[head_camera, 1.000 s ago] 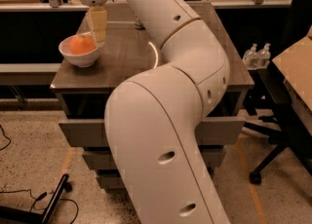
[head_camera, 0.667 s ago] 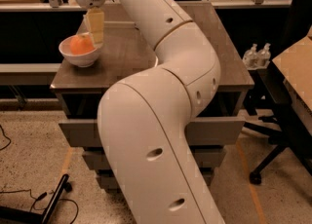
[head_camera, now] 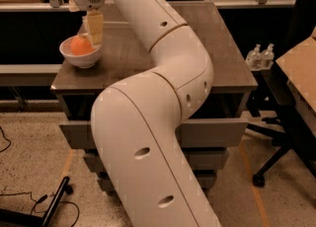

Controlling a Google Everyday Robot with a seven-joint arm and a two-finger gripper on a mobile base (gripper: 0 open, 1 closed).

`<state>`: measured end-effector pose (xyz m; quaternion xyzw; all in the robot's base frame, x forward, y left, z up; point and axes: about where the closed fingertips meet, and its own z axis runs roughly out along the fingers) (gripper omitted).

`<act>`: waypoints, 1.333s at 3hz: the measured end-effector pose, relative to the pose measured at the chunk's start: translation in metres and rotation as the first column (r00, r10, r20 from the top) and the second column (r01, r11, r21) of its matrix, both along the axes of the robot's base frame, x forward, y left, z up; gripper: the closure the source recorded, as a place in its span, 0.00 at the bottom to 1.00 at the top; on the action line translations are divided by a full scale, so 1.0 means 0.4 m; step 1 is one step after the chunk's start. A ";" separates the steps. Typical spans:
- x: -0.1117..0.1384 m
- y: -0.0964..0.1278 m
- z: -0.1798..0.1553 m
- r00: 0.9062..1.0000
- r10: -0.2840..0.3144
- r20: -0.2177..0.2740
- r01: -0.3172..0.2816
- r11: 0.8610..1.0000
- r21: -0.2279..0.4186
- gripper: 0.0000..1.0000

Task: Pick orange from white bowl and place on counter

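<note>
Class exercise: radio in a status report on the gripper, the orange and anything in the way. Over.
Gripper low at the white bowl rim, beside the orange. Orange sits in bowl, not yet lifted. No obstruction seen near bowl on counter.

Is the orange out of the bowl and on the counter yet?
No, the orange sits inside the white bowl, not on the counter, with the end effector just above the bowl's right side.

The orange sits in the bowl, which stands near the front left corner of the desk. The tool hangs over the bowl's right rim, just beside the orange. Two bottles stand off to the desk's right.
</note>
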<state>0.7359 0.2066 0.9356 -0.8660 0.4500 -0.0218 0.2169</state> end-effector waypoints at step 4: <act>0.009 0.021 -0.037 0.999 0.035 -0.007 -0.035 0.999 -0.033 0.33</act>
